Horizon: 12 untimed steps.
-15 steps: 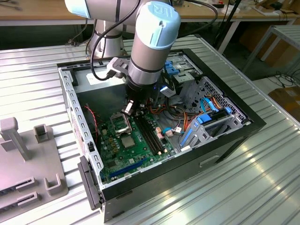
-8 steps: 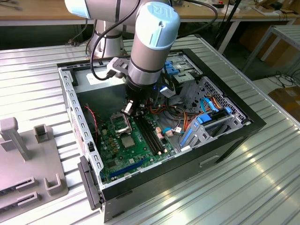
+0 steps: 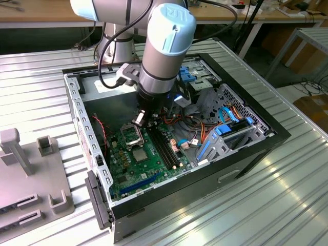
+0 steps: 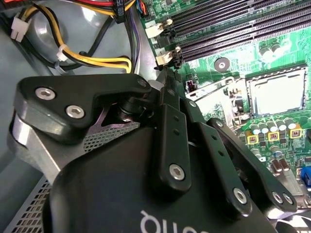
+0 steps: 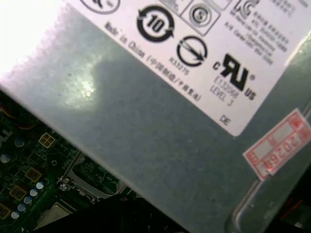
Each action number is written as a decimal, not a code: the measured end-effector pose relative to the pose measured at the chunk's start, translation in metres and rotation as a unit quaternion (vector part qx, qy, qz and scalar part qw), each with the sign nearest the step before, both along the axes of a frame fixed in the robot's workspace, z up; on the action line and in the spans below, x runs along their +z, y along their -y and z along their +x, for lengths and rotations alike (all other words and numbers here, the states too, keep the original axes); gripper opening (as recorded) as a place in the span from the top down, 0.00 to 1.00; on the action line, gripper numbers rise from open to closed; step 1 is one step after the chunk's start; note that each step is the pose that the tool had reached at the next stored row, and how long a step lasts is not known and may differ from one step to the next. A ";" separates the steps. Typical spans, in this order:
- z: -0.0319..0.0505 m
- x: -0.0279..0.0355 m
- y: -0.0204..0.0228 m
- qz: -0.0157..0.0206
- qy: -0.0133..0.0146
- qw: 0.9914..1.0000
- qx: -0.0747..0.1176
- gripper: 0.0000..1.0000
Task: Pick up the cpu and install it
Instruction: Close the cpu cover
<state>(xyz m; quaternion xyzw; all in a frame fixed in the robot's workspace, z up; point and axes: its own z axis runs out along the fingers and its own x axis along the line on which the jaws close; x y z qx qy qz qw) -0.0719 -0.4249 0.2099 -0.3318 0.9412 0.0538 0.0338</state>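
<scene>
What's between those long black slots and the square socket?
In the second wrist view, a round silver screw mount and small capacitors lie between slots and socket.

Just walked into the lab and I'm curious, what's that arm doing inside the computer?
The robot arm is reaching into an open computer case that lies on a ribbed metal table. Its gripper hangs low over the green motherboard, next to the socket frame. The cpu, a flat silver-grey square, sits just in front of that frame, apart from the gripper.
</scene>
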 end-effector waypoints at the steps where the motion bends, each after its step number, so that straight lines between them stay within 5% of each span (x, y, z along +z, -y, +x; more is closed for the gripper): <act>1: -0.0003 -0.0002 0.0000 0.000 0.000 1.000 0.000 0.89; 7: -0.0013 -0.0003 0.0000 0.001 0.000 1.000 0.002 0.89; 12: -0.0013 0.0003 -0.0001 -0.004 0.000 1.000 0.019 0.89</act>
